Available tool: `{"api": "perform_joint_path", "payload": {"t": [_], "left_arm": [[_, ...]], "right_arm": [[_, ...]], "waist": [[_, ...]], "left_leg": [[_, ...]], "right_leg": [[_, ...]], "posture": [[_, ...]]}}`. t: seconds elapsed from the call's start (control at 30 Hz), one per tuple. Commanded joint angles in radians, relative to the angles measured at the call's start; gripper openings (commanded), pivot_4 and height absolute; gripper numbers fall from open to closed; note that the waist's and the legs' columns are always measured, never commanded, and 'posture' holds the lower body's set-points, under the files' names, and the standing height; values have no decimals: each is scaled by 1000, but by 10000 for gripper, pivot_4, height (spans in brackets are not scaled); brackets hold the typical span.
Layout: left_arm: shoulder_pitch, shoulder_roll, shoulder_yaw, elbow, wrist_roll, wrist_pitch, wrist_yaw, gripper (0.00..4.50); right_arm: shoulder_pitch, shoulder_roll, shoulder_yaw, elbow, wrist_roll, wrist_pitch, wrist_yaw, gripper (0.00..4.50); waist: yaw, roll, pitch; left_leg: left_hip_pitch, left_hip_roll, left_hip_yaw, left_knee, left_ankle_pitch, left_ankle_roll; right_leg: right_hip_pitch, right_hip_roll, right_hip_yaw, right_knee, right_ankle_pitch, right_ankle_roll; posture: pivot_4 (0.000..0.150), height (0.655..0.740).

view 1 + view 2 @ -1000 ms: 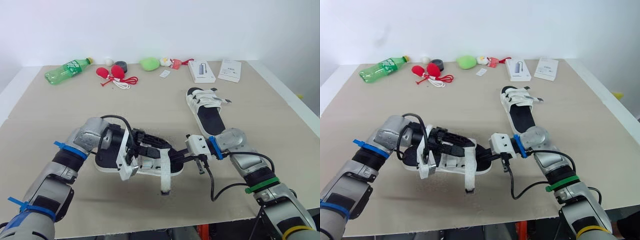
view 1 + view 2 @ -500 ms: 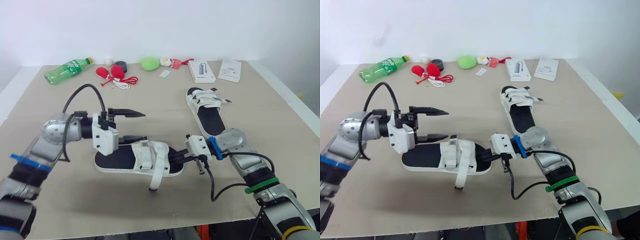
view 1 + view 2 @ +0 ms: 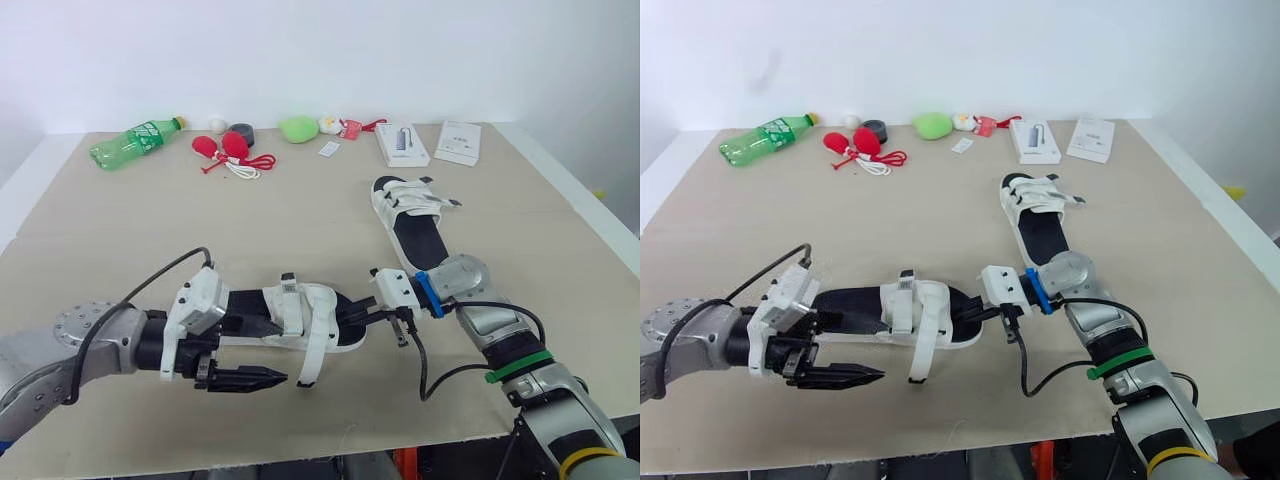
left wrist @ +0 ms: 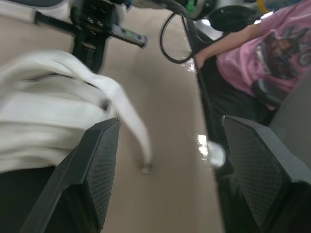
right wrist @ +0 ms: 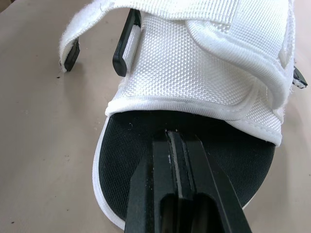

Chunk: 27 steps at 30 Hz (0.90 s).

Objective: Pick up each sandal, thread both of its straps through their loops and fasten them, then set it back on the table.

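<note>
The near sandal (image 3: 290, 318), black footbed with white straps, lies on the table in front of me. Its front strap (image 3: 312, 352) trails loose over the near side. My right gripper (image 3: 358, 316) is shut on the sandal's toe; the right wrist view has its fingers (image 5: 179, 165) pressed together on the black toe below the white strap (image 5: 209, 73). My left gripper (image 3: 252, 352) is open and low at the sandal's near side, one finger over the footbed, the other (image 3: 245, 378) above the table. The second sandal (image 3: 412, 216) lies farther back on the right, straps closed.
Along the far edge lie a green bottle (image 3: 135, 142), red objects with a cord (image 3: 230, 150), a green lump (image 3: 298, 127) and two white boxes (image 3: 403, 143), (image 3: 459, 141). The table's front edge (image 3: 330, 455) is close. A person in a pink shirt (image 4: 272, 43) is beyond that edge.
My left gripper let go of the strap, lifted away open, then swung down to the sandal's near side. The strap has fallen loose. The right gripper kept its hold on the toe.
</note>
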Motion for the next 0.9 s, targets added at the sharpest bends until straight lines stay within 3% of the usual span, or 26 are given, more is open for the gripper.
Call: {"api": "perform_joint_path", "payload": {"t": [0.03, 0.17, 0.53, 0.67, 0.7, 0.83, 0.9], "left_arm": [[18, -72, -53, -43, 108, 37, 59, 34389], [-19, -174, -146, -13, 260, 82, 126, 34389], [-120, -357, -240, 97, 374, 165, 66, 34389], [-133, -396, -236, 125, 390, 165, 34, 22562], [-135, -402, -234, 130, 392, 169, 26, 15461], [-124, -400, -218, 139, 387, 181, -10, 453], [-119, -392, -203, 135, 370, 196, -26, 453]], "right_arm": [[29, -18, 31, 25, -61, 10, 12, 0], [40, -23, 29, 16, -61, 13, 11, 0], [50, -31, 23, 6, -64, 20, 6, 0], [53, -35, 20, 1, -64, 24, 1, 0], [54, -36, 20, 0, -64, 25, 0, 0], [59, -41, 17, -11, -62, 31, -2, 0], [61, -42, 17, -15, -62, 33, -3, 0]], "waist": [[0, 0, 0], [1, -2, 0], [3, -3, -2], [3, -4, -2], [3, -4, -2], [3, -4, -2], [3, -4, -2]], "left_leg": [[0, 0, 0, 0, 0, 0], [0, 0, 0, 0, -1, -1], [0, 0, -1, -1, -1, 0], [0, -1, -1, 0, -1, 0], [0, -1, -1, 0, -1, 0], [0, -1, -1, 0, -1, 1], [0, -1, -1, 0, -2, 1]], "right_leg": [[0, 0, 0, -1, 0, 0], [0, 0, 0, -2, 0, 0], [1, 1, 0, -2, 0, 0], [2, 1, 0, -2, 0, 0], [2, 1, 0, -2, 0, 0], [2, 1, 0, -2, 0, 0], [2, 1, 0, -2, 0, 0]], "posture": [[1500, 7400], [1500, 7400], [1500, 7400], [1500, 7400], [1500, 7400], [1500, 7400], [1500, 7400]]}}
